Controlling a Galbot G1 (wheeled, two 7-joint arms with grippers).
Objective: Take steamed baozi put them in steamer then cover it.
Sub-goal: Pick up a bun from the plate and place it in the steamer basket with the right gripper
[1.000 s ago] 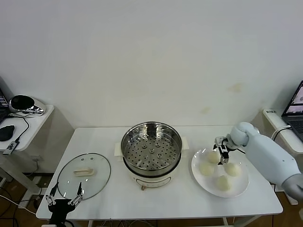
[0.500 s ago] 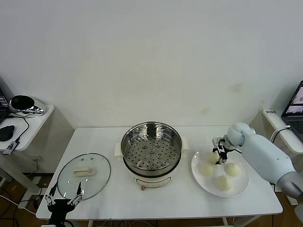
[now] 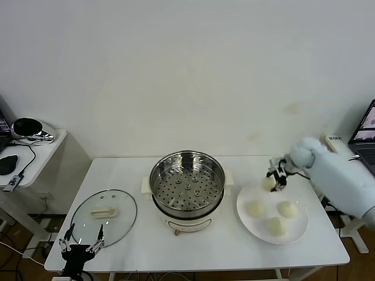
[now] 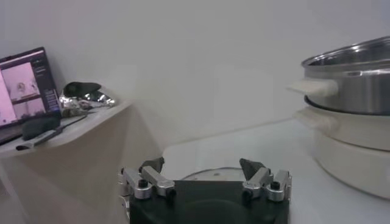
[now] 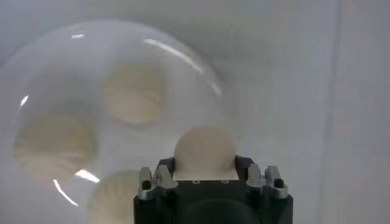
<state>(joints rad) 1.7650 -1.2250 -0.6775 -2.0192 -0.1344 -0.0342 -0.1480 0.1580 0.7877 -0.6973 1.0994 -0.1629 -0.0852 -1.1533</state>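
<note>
The right gripper [image 3: 276, 178] is clamped on one baozi [image 5: 204, 153] (above the plate [image 3: 297, 228]), bun between its jaws.

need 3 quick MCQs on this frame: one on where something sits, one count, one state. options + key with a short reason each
1. Where does the glass lid lie?
A. on the steamer
B. flat on the table, on the robot's left of the steamer
C. on the plate

2. How many buns still rest on the plate?
A. three
B. one
C. four

3. What is the right gripper doing?
A. hanging open over the steamer
B. gripping the lid handle
C. shut on a bun, lifted off the plate

Key:
1 B, the steamer stands uncovered and empty, with the lid beside it.
2 A, three buns lie on the plate; the fourth bun is between the fingers.
3 C, the right wrist view shows the bun clamped above the plate.
</note>
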